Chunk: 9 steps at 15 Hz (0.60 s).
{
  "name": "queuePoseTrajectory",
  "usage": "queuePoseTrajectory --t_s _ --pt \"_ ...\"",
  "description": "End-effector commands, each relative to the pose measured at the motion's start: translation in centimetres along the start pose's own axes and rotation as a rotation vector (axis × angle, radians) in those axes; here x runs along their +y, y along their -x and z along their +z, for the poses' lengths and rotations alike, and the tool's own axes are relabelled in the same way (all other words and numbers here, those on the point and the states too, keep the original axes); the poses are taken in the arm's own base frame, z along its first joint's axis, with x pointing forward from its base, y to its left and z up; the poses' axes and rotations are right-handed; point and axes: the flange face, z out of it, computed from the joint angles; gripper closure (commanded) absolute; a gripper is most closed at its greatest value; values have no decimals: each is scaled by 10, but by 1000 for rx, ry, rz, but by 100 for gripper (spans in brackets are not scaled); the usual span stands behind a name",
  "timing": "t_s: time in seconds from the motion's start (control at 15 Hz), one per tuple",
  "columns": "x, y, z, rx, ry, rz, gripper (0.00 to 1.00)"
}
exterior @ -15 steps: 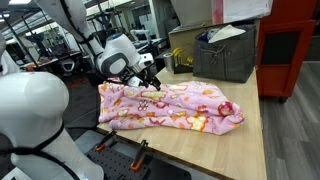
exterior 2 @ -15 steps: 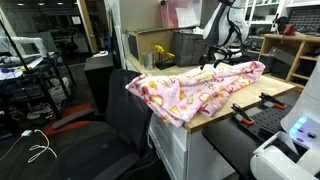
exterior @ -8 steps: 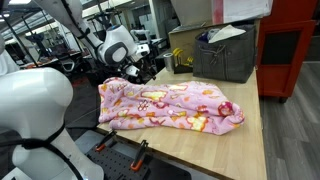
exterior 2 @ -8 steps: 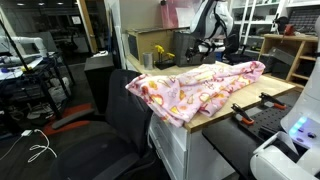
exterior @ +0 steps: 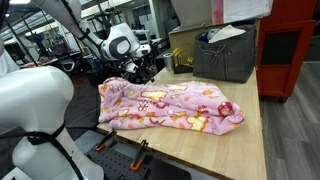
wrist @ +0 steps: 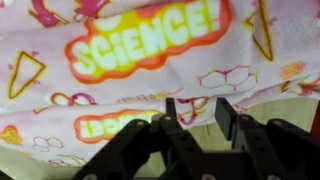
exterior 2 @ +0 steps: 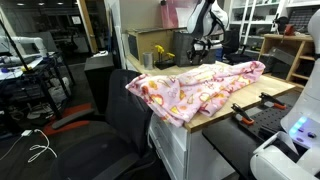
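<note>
A pink blanket [exterior: 170, 105] printed with cartoon shapes lies bunched on the wooden table [exterior: 250, 130] and hangs over one edge [exterior 2: 165, 100]. In the wrist view its "SCIENCE!" print [wrist: 150, 45] fills the top. My gripper [wrist: 197, 103] stands at the blanket's hem with its jaws partly drawn in. The fingertips [wrist: 222, 104] are above the cloth edge, and pink printed cloth [wrist: 200, 135] shows between them. Nothing is held. In both exterior views my gripper [exterior: 137, 72] [exterior 2: 198, 46] hangs at the blanket's far end.
A grey bin [exterior: 228, 55] with papers stands at the back of the table, a yellow object [exterior: 181, 58] beside it. Black clamps [exterior: 140, 152] sit on the front edge. A white robot body [exterior: 35, 110] fills the foreground. A dark chair [exterior 2: 125, 115] stands beside the overhanging cloth.
The arm has swung from above the blanket toward its far end and risen slightly. The jaws have narrowed from wide open to about half.
</note>
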Motion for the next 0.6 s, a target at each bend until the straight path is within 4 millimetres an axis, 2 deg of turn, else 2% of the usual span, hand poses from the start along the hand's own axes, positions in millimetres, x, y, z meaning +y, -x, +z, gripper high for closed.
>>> queuePoseTrajectory --t_s 0.0,0.13,0.53 --pt "-1 -1 -5 -69 27 30 84" --pt "-2 5 -4 -109 39 39 98" --pt "-7 14 -1 -212 48 67 100"
